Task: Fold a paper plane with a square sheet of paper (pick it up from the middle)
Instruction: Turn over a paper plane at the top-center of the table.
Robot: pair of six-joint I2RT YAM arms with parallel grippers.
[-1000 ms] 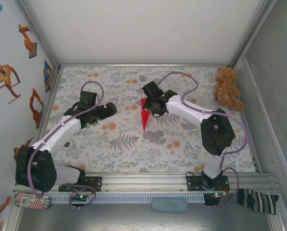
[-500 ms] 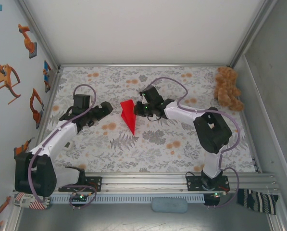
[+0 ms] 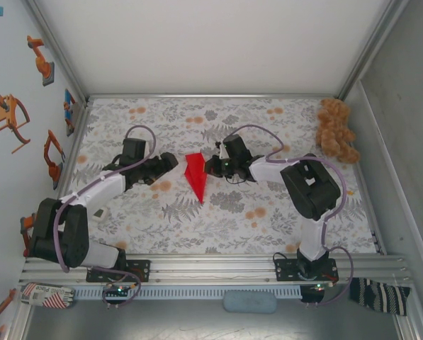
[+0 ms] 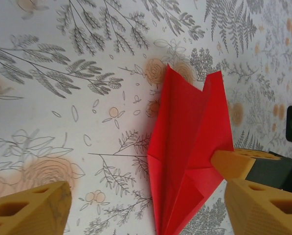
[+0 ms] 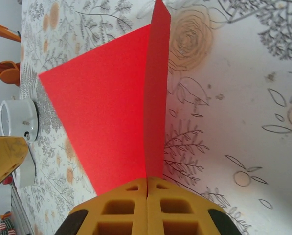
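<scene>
The square sheet of paper is folded into a red paper plane, which stands on edge over the floral table with its sharp tip toward the near side. My right gripper is shut on the plane's right edge; in the right wrist view its pads pinch the red fold. My left gripper is open just left of the plane. In the left wrist view the plane lies between the wide-apart jaws of the left gripper, closer to the right finger, with a gap to the left one.
A brown teddy bear sits at the back right corner. Metal frame rails run along the table's near edge, with a striped cloth and a grey-blue pad below them. Orange stickers cover the left wall.
The right gripper carried the plane left from the table's middle toward the left arm. The left gripper moved right up to the plane, and its jaws narrowed a little.
</scene>
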